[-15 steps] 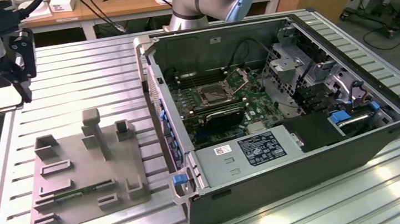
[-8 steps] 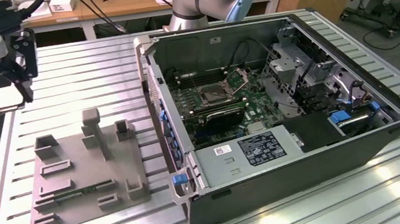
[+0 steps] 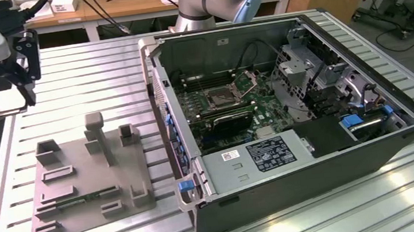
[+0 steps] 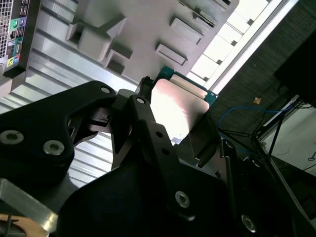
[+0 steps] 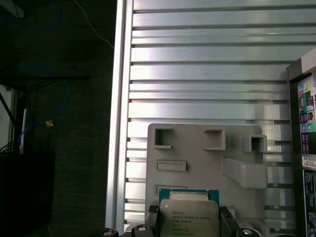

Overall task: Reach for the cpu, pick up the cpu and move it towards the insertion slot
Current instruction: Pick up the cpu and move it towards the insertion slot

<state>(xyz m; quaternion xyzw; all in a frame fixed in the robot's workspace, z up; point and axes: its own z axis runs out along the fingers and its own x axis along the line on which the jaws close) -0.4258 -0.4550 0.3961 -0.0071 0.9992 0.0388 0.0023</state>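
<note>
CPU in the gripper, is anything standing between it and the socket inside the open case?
Yes: the case's side wall rises between the cpu, held by the gripper, and the insertion slot. Above that wall the case is open, and nothing visible covers the slot.

The exterior view looks down at an angle from high and well back on the ribbed aluminium counter (image 3: 94, 70), the open black computer case (image 3: 293, 199) and the moulded grey plastic fixture plate (image 3: 83, 181). Both wrist views sit close behind the black fingers (image 4: 143, 118). They face past the square silver-topped cpu (image 5: 189, 217) (image 4: 175, 106) towards that same plate and counter.
</note>
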